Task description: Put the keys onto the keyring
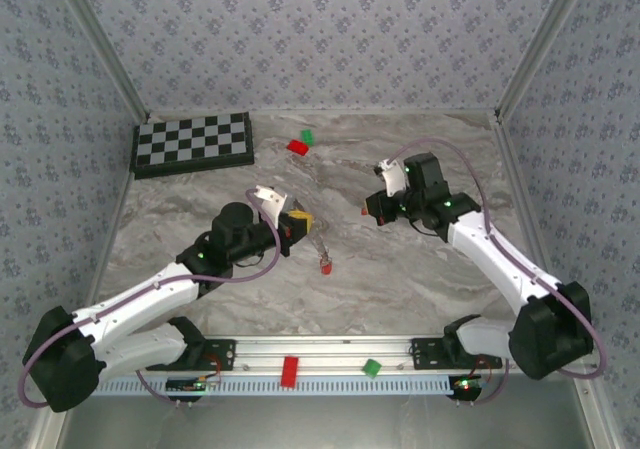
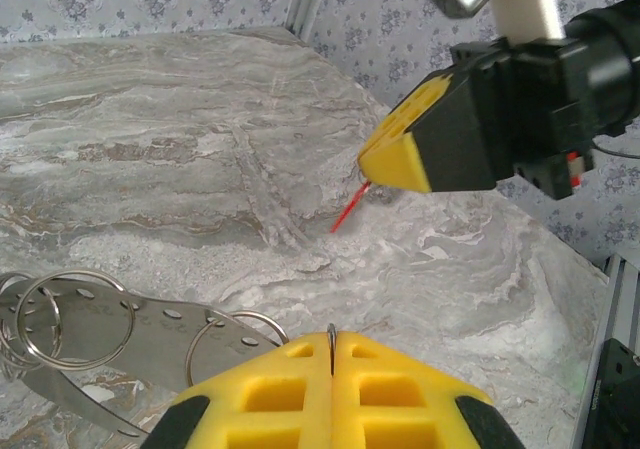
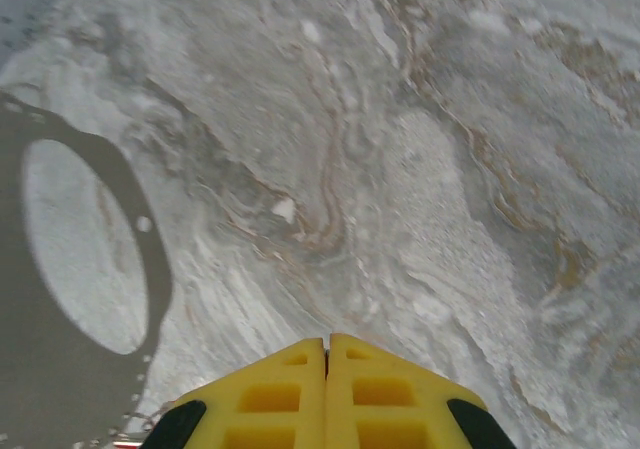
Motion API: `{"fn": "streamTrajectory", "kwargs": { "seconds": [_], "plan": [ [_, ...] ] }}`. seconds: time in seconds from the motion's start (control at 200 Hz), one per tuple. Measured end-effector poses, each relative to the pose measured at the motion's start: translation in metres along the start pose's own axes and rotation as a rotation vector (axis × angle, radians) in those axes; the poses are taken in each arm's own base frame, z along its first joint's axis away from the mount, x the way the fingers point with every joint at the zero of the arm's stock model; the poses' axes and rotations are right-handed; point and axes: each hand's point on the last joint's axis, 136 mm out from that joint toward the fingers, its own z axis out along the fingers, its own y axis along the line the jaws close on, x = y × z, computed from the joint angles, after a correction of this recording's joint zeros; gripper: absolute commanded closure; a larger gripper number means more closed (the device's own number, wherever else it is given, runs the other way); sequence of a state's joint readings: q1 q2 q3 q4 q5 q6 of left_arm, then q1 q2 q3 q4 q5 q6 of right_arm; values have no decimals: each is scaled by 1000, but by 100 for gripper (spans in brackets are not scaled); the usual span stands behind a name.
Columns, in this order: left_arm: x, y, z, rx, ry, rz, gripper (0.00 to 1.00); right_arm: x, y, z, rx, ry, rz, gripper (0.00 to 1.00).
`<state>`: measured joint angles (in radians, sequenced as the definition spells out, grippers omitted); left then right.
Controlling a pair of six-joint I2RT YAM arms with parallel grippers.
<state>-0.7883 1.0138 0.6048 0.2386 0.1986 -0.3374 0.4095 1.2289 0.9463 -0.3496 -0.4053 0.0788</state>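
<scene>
My left gripper (image 1: 300,217) (image 2: 332,344) is shut on a thin wire ring of the keyring (image 2: 100,319), a grey perforated band carrying several split rings. In the top view the keyring (image 1: 316,241) trails from that gripper toward a red-headed key (image 1: 325,266); whether that key is attached I cannot tell. My right gripper (image 1: 372,209) (image 2: 375,164) (image 3: 327,347) hovers just right of the left one, shut on another key (image 2: 348,212) (image 1: 364,212), which shows as a thin red sliver poking from its tip. The band (image 3: 20,389) loops blurrily at the left of the right wrist view.
A checkerboard (image 1: 193,144) lies at the back left. A red block (image 1: 297,147) and a green block (image 1: 308,136) sit at the back centre. Another red block (image 1: 290,369) and green block (image 1: 371,368) rest on the front rail. Patterned walls enclose the marbled table (image 1: 420,279).
</scene>
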Motion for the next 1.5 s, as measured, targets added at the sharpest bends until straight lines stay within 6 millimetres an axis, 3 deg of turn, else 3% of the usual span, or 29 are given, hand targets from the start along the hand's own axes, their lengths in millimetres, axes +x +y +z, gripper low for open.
{"fn": "streamTrajectory", "kwargs": {
  "seconds": [0.58,0.73,1.04,1.224,1.499],
  "plan": [
    [5,-35,5,193,19,84,100,-19,97,-40,-242,-383,-237,100],
    [0,-39,6,215,-1,101,100,-27,101,-59,-229,-467,-287,100],
    [-28,-56,4,262,-67,141,100,-15,104,-79,-231,-539,-353,100],
    [-56,-70,4,298,-107,158,100,-12,112,-80,-294,-529,-372,100],
    [-55,-74,2,321,-96,157,100,-19,118,-78,-353,-553,-387,100]
  ]
}}
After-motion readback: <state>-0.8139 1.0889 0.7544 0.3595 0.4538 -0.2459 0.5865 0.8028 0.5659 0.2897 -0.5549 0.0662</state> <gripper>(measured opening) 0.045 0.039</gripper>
